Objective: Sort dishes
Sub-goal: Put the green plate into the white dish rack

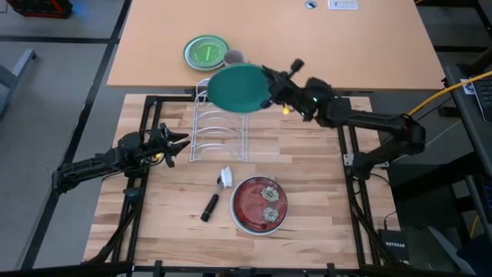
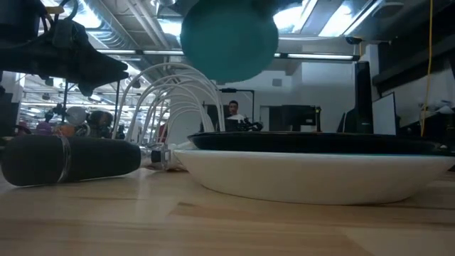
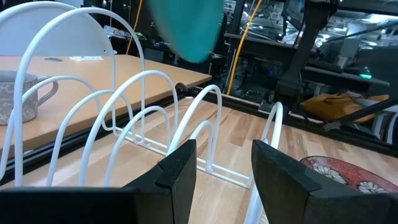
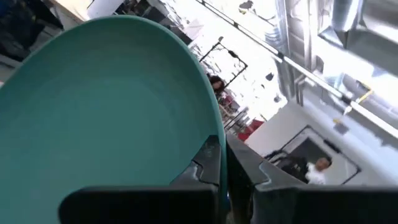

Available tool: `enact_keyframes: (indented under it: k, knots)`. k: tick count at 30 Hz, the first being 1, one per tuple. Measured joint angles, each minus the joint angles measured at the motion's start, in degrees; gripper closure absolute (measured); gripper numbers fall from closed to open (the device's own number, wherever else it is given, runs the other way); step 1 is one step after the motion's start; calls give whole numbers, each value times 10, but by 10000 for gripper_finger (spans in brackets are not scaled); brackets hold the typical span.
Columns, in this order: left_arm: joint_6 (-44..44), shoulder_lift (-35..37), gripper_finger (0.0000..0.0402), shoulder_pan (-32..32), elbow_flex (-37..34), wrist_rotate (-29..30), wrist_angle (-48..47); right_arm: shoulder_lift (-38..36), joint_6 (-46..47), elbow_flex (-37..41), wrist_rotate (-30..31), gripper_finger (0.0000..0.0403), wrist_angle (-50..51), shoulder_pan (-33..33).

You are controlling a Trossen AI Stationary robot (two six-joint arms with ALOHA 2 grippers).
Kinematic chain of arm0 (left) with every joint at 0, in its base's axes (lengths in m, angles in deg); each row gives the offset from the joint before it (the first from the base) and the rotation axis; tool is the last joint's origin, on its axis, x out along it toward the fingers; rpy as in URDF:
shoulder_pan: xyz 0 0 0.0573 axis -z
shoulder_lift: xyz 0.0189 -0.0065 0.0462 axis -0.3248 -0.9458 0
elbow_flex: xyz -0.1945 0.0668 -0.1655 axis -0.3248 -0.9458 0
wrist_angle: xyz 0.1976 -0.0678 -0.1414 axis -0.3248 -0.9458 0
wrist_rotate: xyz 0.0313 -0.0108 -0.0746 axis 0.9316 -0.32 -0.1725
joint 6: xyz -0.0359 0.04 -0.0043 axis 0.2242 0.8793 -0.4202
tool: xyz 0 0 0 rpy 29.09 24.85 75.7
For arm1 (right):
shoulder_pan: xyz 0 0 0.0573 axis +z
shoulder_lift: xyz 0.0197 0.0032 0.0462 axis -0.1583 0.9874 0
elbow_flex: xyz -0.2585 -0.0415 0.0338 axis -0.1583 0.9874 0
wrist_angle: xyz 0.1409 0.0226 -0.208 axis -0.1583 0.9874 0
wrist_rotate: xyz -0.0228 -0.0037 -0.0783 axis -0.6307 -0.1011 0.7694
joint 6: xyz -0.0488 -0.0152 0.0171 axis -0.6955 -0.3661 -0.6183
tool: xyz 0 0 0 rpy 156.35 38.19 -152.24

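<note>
The plain teal plate (image 1: 237, 88) is up in the air over the far end of the white wire dish rack (image 1: 221, 127), held by my right gripper (image 1: 269, 83); it shows high in the low view (image 2: 229, 39) and fills the right wrist view (image 4: 106, 112). The dark red patterned plate (image 1: 260, 204) lies flat on a pale plate near the near edge, that plate's underside large in the low view (image 2: 313, 171). My left gripper (image 1: 178, 146) waits open just left of the rack, its fingers (image 3: 180, 171) facing the wires. My right gripper pinches the teal plate's rim (image 4: 214, 134) between its two fingers, one finger on each face. It comes from the table's right side. The plate is lifted clear, tilted up on edge above the rack's far end.
A black-handled dish brush (image 1: 214, 196) lies near the red plate, also seen as a dark cylinder (image 2: 67, 160). A small bright green plate (image 1: 205, 51) and a grey mug (image 1: 234, 57) stand on the far tan table. People show in the room behind.
</note>
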Motion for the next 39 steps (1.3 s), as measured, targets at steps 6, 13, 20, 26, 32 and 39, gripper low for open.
enact_keyframes:
  k: [6, 13, 20, 26, 32, 39]
  knots:
    - [-13, 0, 258, 0, 0, 0, 0, 79, -5, -99, -67, 395, -2, -32]
    - [-13, 0, 258, 0, 0, 0, 0, 162, -76, -202, -75, 395, 5, -32]
    - [-13, 0, 258, 0, 0, 0, 0, 206, -107, -278, -77, 395, 16, -31]
    - [-13, 0, 258, 0, 0, 0, 0, 208, -121, -297, -72, 395, 32, -36]
    - [-13, 0, 258, 0, 0, 0, 0, 229, -122, -296, -73, 395, 64, -44]
    - [-13, 0, 258, 0, 0, 0, 0, 284, -122, -296, -75, 395, 80, -50]
